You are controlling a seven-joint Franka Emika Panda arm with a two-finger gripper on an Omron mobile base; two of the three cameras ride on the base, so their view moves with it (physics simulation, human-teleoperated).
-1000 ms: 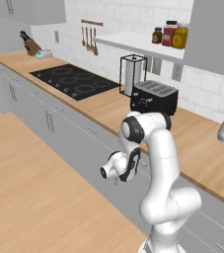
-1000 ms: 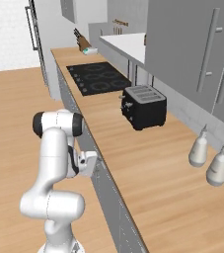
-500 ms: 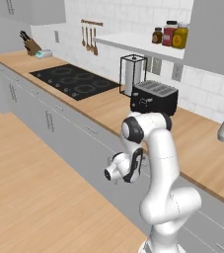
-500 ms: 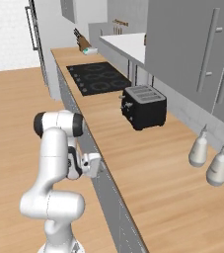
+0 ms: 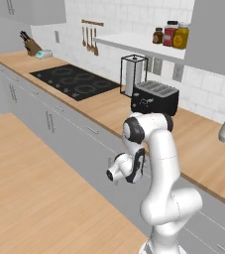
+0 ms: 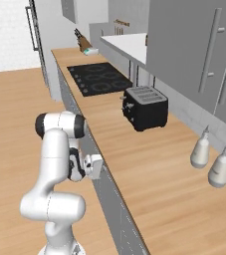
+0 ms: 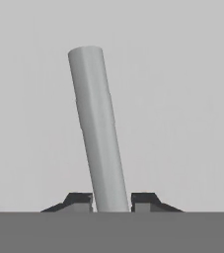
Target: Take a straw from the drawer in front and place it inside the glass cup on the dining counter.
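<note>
The white arm folds down from its shoulder so that the gripper (image 7: 111, 200) meets the grey cabinet front just under the front edge of the wooden worktop (image 5: 109, 106). In the hand view, the two dark fingertips (image 7: 79, 200) stand narrowly apart on either side of a slim grey bar handle (image 7: 97, 133), which runs up between them, slightly tilted, against the plain light-grey face of the drawer (image 7: 182, 99); the jaws sit close against the bar on both sides, closed on it. In the left base view, the hand (image 5: 125, 168) points at the cabinet face below the toaster (image 5: 154, 97); in the right base view, the hand (image 6: 87, 167) is just below the worktop's front edge (image 6: 97, 164). The drawer is shut, flush with the neighbouring fronts. On the worktop, the black toaster stands near the back wall, with the black hob (image 5: 74, 82) further along to its left and a knife block (image 5: 30, 45) at the far end. A paper-towel holder (image 5: 133, 73) stands just behind the toaster. Two pale bottles (image 6: 210, 159) stand near the worktop's rear edge at the other side, and jars (image 5: 172, 34) line a white shelf (image 5: 134, 43) above.
</note>
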